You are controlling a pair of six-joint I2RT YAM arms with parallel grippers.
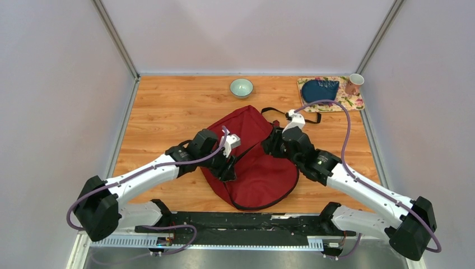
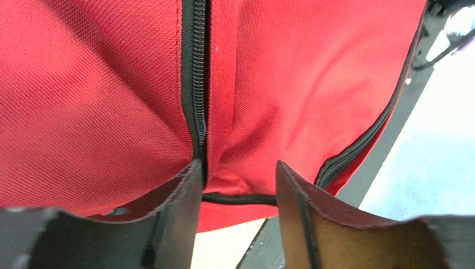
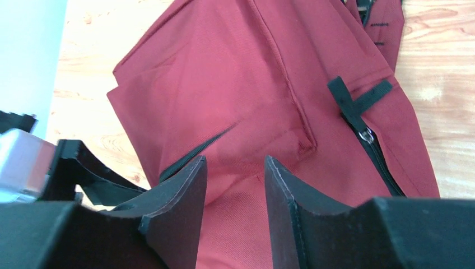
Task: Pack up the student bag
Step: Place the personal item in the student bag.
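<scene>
Fingers spread on both arms: the left fingers [image 2: 179,207] stand apart with a puckered bulge of red fabric and a thin black cord showing in the gap, nothing squeezed. One left fingertip sits right at the lower end of the black zipper [image 2: 196,67], which runs straight up the cloth. The right fingers [image 3: 179,213] are also parted, tips above a creased fold of the same fabric, no clear pinch on it. The student bag [image 1: 257,162], dark red with black trim, lies flat and rumpled in the middle of the wooden counter [image 1: 168,106], between the two arms, with its near end close to the arm bases. The left arm reaches in at the bag's left edge, the right arm at its upper right side. A black strap [image 1: 274,110] trails off the bag's far end. The right wrist view shows a black webbing tab [image 3: 358,101] with a small metal ring on the fabric. A pale green bowl [image 1: 241,87] sits beyond the bag, apart from it. At the far right corner a floral mat [image 1: 353,102] carries a dark blue pouch [image 1: 319,89] and a cup [image 1: 353,84].
</scene>
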